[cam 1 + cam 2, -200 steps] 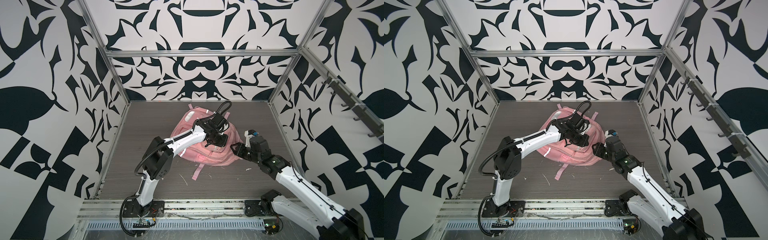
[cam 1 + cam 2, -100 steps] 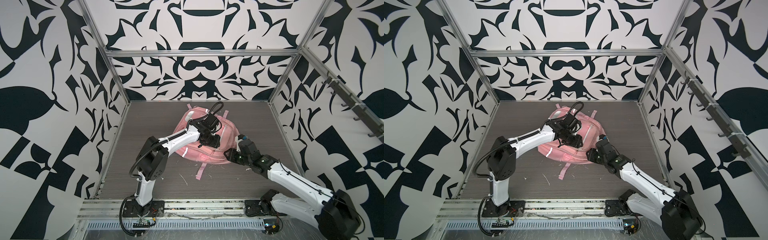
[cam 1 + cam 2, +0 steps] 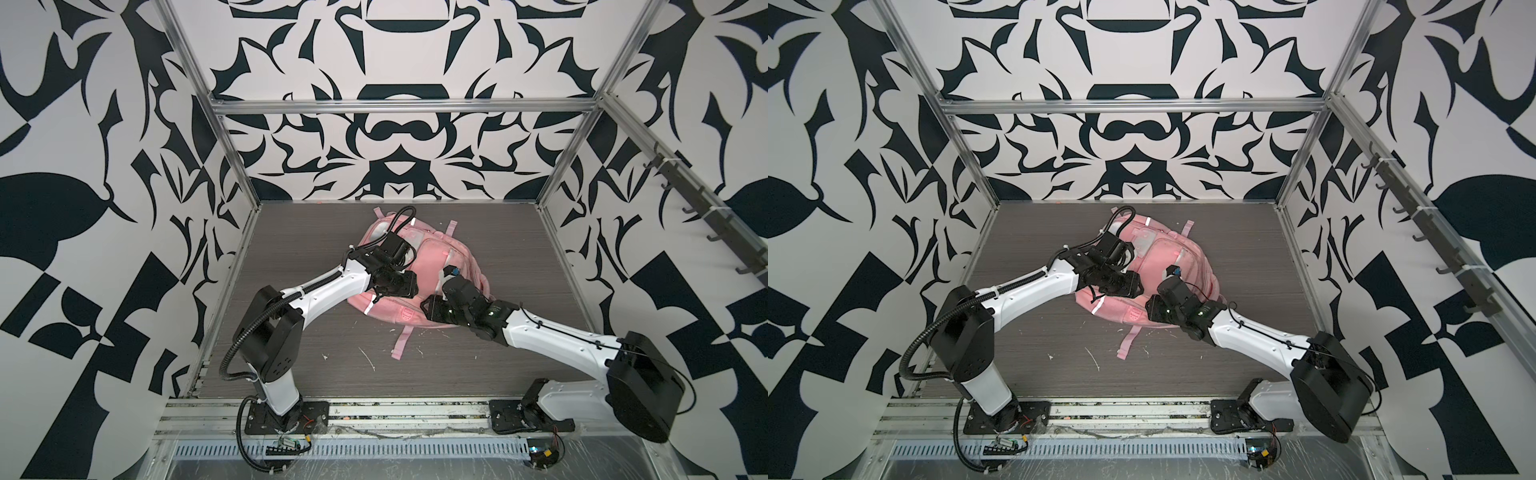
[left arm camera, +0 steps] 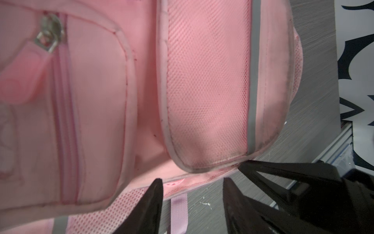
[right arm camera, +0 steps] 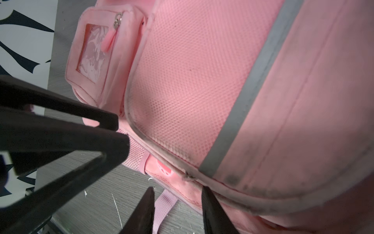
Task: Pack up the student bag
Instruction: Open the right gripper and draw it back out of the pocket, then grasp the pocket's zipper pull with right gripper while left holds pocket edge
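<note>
Fingers of the left gripper stand moderately apart with nothing clamped between them. Through the gap I see only the lower hem of the student bag, a large soft pink fabric backpack, and a bit of the dark grey wood-grain desk. A second ago this gripper sat further in, over the middle of the bag. It has since drawn back to the near-left part.

The bag lies flat, front up, towards the back of the desk's middle, roughly where it was before as far as I can judge. Its loose pink strap trails towards me among a few white scraps. In my right wrist view a silver reflective strip crosses the mesh panel, with the small clear-window pocket beyond it.

The right gripper has moved too. A second ago it was held off the bag's right side. Now the arm reaches in low and the gripper is at the near-right hem. Its fingers are apart by a middling gap, with the hem showing between the tips. I cannot tell whether they touch the fabric.
</note>
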`<state>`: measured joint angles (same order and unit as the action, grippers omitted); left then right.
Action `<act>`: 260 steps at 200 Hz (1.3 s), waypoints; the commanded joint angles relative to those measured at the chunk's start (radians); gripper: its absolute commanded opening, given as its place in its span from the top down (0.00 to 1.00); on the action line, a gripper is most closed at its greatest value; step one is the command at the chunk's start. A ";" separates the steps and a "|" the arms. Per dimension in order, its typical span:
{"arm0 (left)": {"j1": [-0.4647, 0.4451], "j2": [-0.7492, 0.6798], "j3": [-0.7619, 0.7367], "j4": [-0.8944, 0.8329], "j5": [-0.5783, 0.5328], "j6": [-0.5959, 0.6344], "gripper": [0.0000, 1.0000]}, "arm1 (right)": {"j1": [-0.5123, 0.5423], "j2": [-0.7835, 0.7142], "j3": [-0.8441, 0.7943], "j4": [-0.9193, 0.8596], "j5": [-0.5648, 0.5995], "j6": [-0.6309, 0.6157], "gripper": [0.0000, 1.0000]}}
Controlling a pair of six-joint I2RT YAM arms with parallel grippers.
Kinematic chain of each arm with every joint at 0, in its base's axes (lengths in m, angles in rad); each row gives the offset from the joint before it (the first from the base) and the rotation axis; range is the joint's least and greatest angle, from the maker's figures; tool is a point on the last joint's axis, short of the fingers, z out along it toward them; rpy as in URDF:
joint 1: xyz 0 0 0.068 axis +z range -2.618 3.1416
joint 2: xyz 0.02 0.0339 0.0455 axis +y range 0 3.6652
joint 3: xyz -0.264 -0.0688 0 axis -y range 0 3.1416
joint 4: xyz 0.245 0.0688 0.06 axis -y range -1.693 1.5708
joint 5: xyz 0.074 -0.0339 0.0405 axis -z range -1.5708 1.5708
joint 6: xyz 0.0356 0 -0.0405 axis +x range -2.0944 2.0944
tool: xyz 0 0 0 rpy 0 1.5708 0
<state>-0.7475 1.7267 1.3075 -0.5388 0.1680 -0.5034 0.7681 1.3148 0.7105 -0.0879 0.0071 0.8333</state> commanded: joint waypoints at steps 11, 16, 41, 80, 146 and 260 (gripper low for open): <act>0.018 0.017 -0.011 0.041 0.031 -0.029 0.49 | 0.005 0.026 0.054 0.019 0.055 0.008 0.59; 0.019 0.020 -0.012 0.047 0.035 -0.030 0.49 | 0.005 0.029 0.056 0.019 0.057 0.007 0.59; 0.023 0.039 -0.011 0.062 0.048 -0.040 0.49 | 0.010 0.050 0.075 0.008 0.074 0.003 0.59; 0.025 0.064 -0.004 0.074 0.065 -0.047 0.49 | 0.017 0.079 0.094 0.002 0.094 0.002 0.63; 0.025 0.077 -0.010 0.080 0.076 -0.050 0.49 | 0.023 0.116 0.119 -0.031 0.138 0.000 0.71; 0.033 0.076 -0.044 0.093 0.085 -0.052 0.50 | 0.035 0.046 0.087 -0.084 0.160 0.005 0.86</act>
<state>-0.7227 1.7897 1.2869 -0.4377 0.2466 -0.5507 0.8009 1.4204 0.7902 -0.1738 0.1230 0.8364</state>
